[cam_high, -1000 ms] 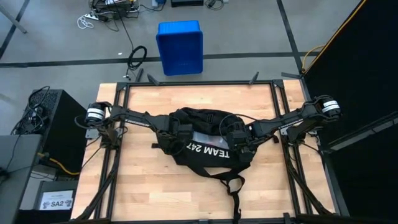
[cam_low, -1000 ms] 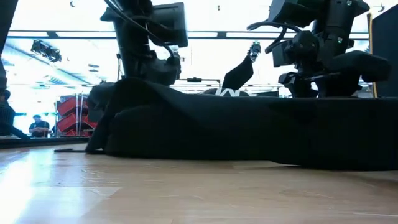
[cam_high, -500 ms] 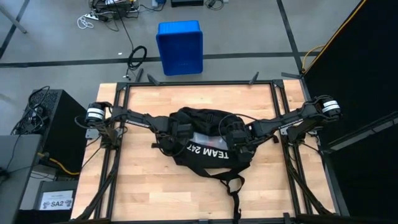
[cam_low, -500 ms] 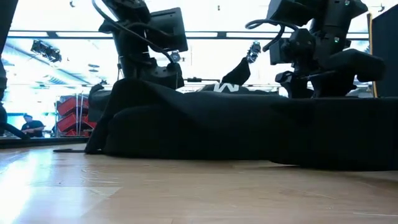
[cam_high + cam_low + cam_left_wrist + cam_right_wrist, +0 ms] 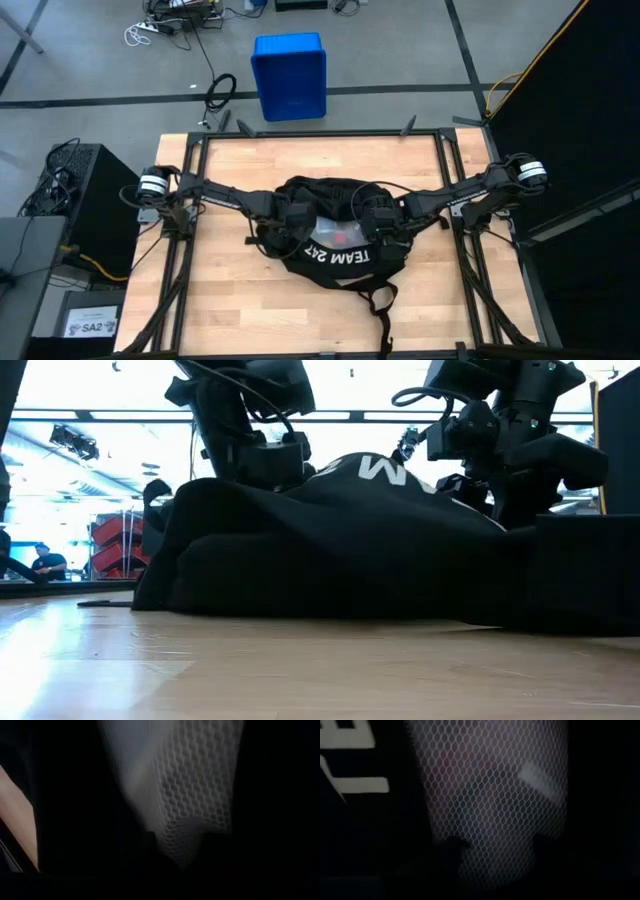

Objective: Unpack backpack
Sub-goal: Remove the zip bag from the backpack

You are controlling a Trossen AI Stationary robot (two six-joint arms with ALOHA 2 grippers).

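The black backpack [image 5: 335, 262] with white "TEAM 247" lettering lies on the middle of the wooden table, its underside on the boards. Its lettered panel [image 5: 372, 468] stands raised between my two grippers. My left gripper [image 5: 298, 222] is at the left end of the backpack's mouth and my right gripper [image 5: 380, 228] at the right end; both slant downward into it. Pale mesh [image 5: 338, 232] with something reddish under it shows in the mouth. Each wrist view shows mesh between that arm's dark fingers. My left gripper [image 5: 177, 855] has the backpack's mesh lining [image 5: 185, 810] between its two fingers, where the mesh narrows toward them. It comes slanting down from the table's left. Darkness hides the place of contact itself. The backpack's underside stays on the table. My right gripper [image 5: 495, 860] has the mesh lining [image 5: 490, 800] spread between its two fingers, next to the lettered panel [image 5: 355, 765]. It comes slanting down from the table's right. The place of contact is too dark to see. The panel hangs raised beside it.
The backpack's straps [image 5: 378, 305] trail to the table's near edge. A blue crate [image 5: 289, 75] stands on the floor beyond the far edge. A black case [image 5: 85, 200] stands left of the table and a dark curtain [image 5: 580, 120] right of it. A person [image 5: 45, 560] shows far off.
My left gripper has gone a little toward the table's right and near edges and tipped. The backpack's lettered panel has risen between the grippers and shifted toward the near edge, and the mouth has spread, showing more pale mesh. The backpack's underside has stayed on the table.
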